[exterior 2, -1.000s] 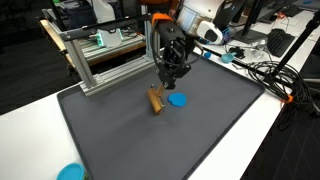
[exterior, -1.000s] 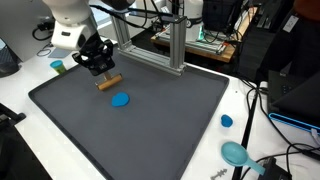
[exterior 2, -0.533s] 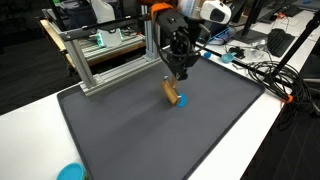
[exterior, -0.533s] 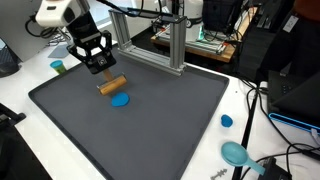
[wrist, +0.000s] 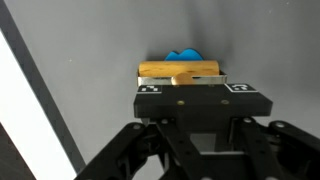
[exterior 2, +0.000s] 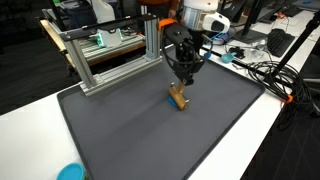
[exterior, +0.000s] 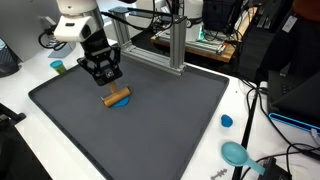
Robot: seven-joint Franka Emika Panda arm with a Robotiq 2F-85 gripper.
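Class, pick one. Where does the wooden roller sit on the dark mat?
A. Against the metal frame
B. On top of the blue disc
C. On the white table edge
B: the wooden roller lies across the blue disc, hiding most of it.

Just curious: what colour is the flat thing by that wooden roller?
Blue. The flat disc shows best in the wrist view, beyond the tan wooden roller.

Mat [exterior: 170, 125] lies open around the roller [exterior: 117, 97]; aluminium frame [exterior: 176, 40] stands behind.
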